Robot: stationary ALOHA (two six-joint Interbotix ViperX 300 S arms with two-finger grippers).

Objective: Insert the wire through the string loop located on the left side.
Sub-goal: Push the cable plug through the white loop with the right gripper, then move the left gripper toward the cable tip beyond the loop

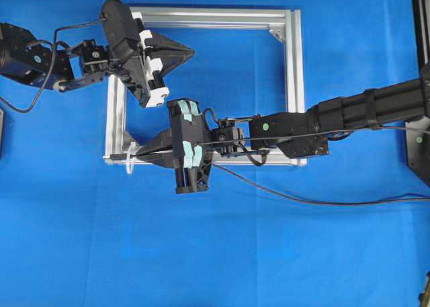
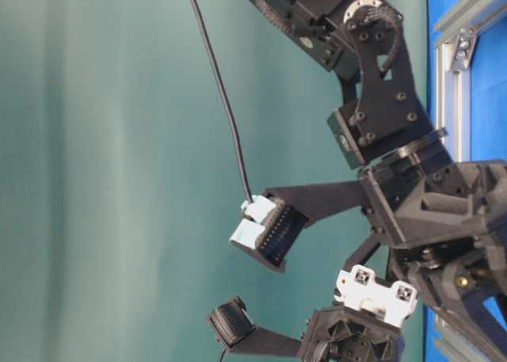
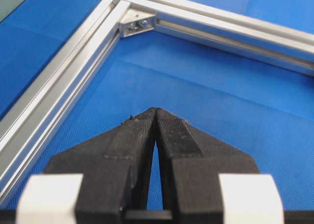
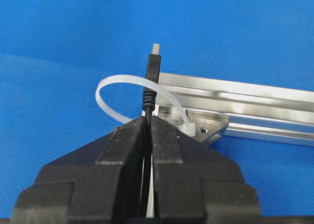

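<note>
My right gripper is shut on the black wire, just behind its plug. The grey plug tip points forward, and the wire crosses the far band of the whitish string loop; whether it passes through I cannot tell. Overhead, the right gripper sits at the frame's lower left corner beside the string loop, and the wire trails off to the right. My left gripper is shut on nothing and hovers over blue cloth inside the frame, near the frame's top left.
A silver aluminium frame lies on the blue cloth, with corner brackets inside its corners. The loop is fixed at the bracket by the right gripper. Both arms reach over the frame's left half.
</note>
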